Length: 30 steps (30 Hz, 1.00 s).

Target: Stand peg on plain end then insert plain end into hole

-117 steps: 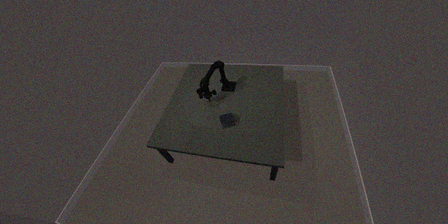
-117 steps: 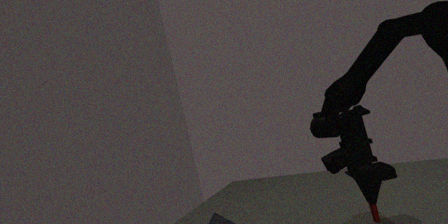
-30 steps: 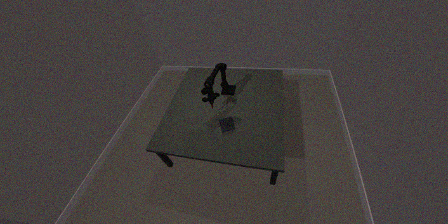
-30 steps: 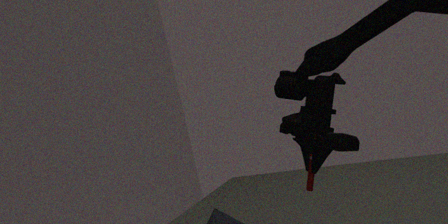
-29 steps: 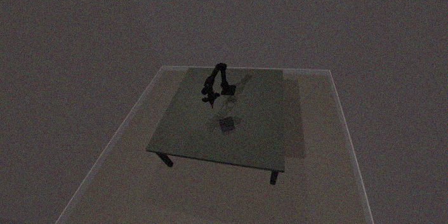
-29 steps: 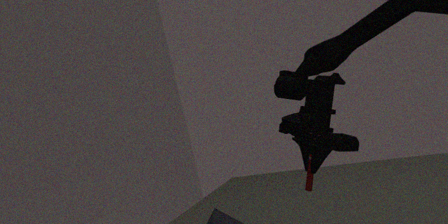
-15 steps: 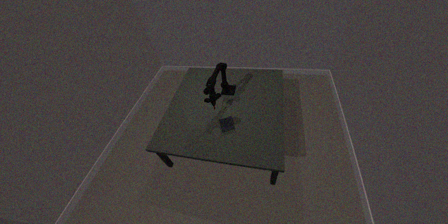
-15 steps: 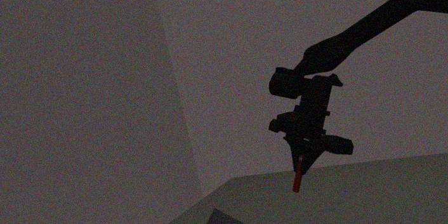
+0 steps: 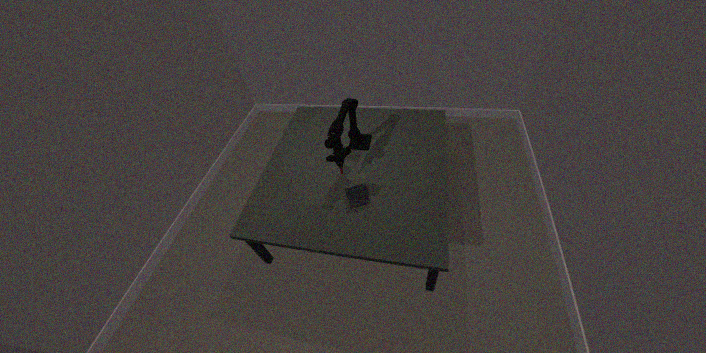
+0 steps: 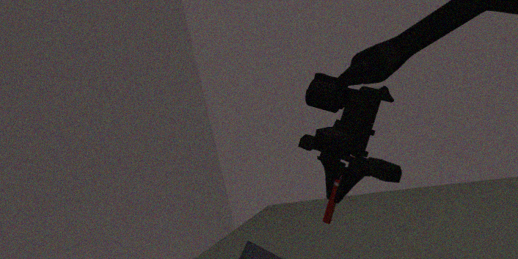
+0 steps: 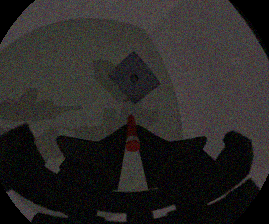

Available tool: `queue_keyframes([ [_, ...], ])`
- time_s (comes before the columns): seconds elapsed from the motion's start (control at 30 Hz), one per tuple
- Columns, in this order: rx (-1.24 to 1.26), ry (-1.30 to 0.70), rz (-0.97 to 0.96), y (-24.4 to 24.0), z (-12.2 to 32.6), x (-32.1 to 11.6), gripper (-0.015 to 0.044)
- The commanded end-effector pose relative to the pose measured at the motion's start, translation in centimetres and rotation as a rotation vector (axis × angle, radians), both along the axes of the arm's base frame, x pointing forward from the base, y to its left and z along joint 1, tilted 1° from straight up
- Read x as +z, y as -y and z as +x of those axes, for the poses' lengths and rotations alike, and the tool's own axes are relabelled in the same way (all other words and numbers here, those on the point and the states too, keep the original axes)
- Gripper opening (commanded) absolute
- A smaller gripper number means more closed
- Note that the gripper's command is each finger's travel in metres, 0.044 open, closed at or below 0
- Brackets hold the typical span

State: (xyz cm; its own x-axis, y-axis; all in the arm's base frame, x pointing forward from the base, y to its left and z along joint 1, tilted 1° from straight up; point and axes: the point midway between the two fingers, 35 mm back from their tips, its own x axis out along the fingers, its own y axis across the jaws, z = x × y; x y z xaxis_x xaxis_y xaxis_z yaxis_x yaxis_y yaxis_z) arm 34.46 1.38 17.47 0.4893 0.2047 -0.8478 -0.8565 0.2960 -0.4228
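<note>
One peg (image 9: 341,170) (image 10: 330,207) (image 11: 132,131), red, held off the table (image 9: 400,215) (image 10: 385,220) (image 11: 60,45); tilted in the exterior view. Its white band sits up near the claw (image 9: 341,166) (image 10: 334,200) (image 11: 131,131), and the plain end points down and out past the tips. Claw: closed on the peg, which is gripped between the two fingers with the plain end left free. Panel (image 9: 358,195) (image 10: 257,251) (image 11: 134,79): beyond the claw and apart from the peg, its face showing one dark hole (image 11: 134,78) in the wrist view; only a corner of it enters the exterior view. In the wrist view the hole lies nearly straight ahead of the plain end. Arm (image 9: 336,127) (image 10: 400,45): reaches down to the claw from above and behind. Progress, inferred: the lean of the peg and the hole ahead of it suggest the second carry, with the stand-up, release and re-grip done; these pictures alone cannot confirm that the peg was stood and let go. Certain from the views: the peg is up, not inserted. Remaining, on that reading: finish matching the peg's line to the hole's direction, bring the plain end to the mouth, push straight until it bottoms, open the claw, back off with the peg left in. Risk noted: an angle error at the mouth could catch the rim or twist the peg in the grip. Insertion depth: none so far.
</note>
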Motion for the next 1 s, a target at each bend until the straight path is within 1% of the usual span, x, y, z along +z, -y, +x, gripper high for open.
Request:
queue_keyframes([
  [0.0,0.045,0.03,0.001,-0.9,0.2,0.3,0.0],
  [0.67,0.231,0.162,0.007,-5.1,0.8,1.7,0.0],
  [0.97,0.24,0.169,0.008,-5.8,1.6,1.0,0.0],
])
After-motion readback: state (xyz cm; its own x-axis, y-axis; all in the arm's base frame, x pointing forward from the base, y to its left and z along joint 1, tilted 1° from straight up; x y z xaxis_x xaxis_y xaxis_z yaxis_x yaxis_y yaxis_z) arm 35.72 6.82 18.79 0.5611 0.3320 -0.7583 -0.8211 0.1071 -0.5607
